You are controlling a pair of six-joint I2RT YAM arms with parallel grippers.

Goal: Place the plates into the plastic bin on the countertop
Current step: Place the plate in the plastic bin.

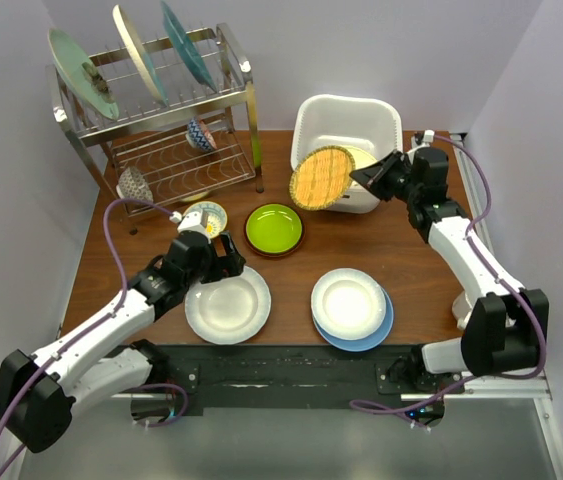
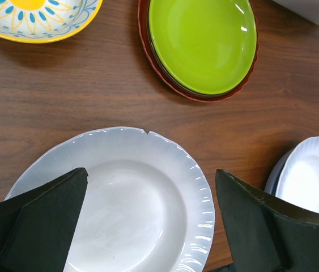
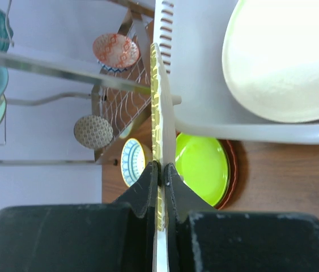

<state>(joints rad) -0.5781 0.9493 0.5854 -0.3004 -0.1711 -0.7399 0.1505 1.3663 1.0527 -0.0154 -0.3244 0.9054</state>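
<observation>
My right gripper [image 1: 366, 178] is shut on the rim of the yellow woven-look plate [image 1: 321, 177], held tilted on edge over the front of the white plastic bin [image 1: 353, 115]; the right wrist view shows the plate edge-on [image 3: 157, 102] in my gripper [image 3: 161, 168]. A cream plate [image 3: 284, 56] lies inside the bin [image 3: 261, 131]. My left gripper [image 1: 223, 262] is open above the far rim of a white plate [image 1: 227, 304], one finger over the plate [image 2: 131, 198] and the other just off its edge. A lime green plate [image 1: 273, 228] sits on a brown one. A white plate [image 1: 349, 302] sits on a blue plate [image 1: 376, 333].
A steel wire dish rack [image 1: 166, 110] stands at the back left with three plates upright on its top tier and small bowls below. A yellow-and-blue patterned bowl [image 1: 205, 216] sits in front of the rack, near my left gripper. The table's right edge runs beside the right arm.
</observation>
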